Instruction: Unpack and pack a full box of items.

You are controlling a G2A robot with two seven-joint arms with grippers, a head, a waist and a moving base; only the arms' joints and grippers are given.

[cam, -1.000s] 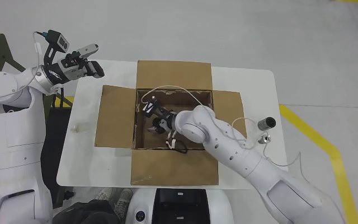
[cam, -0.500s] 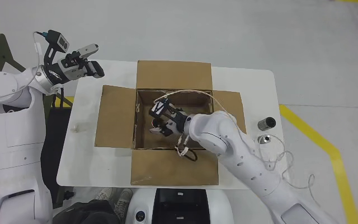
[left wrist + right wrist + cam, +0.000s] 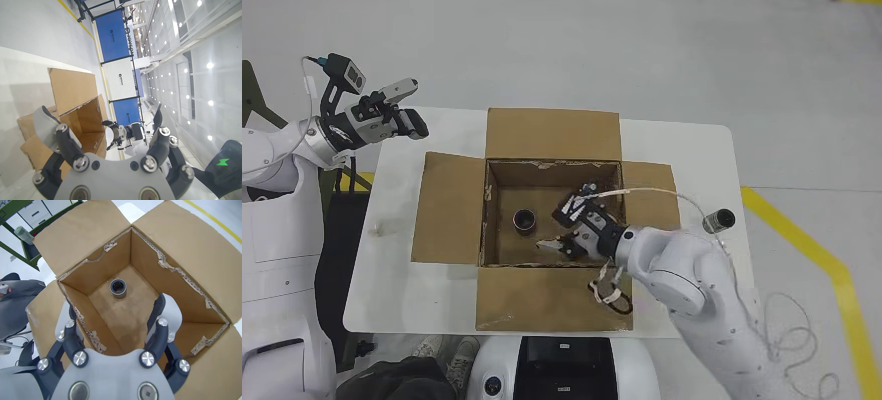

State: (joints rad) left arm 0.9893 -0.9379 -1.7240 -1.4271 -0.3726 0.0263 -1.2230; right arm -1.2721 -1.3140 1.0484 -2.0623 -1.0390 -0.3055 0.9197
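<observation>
An open cardboard box (image 3: 452, 205) with its flaps spread sits mid-table. On its floor, toward the left wall, a dark hollow cylinder (image 3: 525, 219) (image 3: 118, 289) stands upright. My right gripper (image 3: 560, 228) (image 3: 117, 311) hangs open over the box's right half, apart from that cylinder, with nothing between its fingers (image 3: 164, 308). My left gripper (image 3: 414, 108) (image 3: 102, 117) is held open and empty above the table's far left corner, facing the box (image 3: 75, 98).
A second dark cylinder (image 3: 719, 220) lies on the white table (image 3: 692, 140) right of the box's right flap. A white cable (image 3: 642, 192) loops along the right arm. Bare tabletop runs left of the box.
My right gripper has drawn back to the right from the box's left part, and the dark cylinder now stands alone on the floor there. The left arm has kept still.
</observation>
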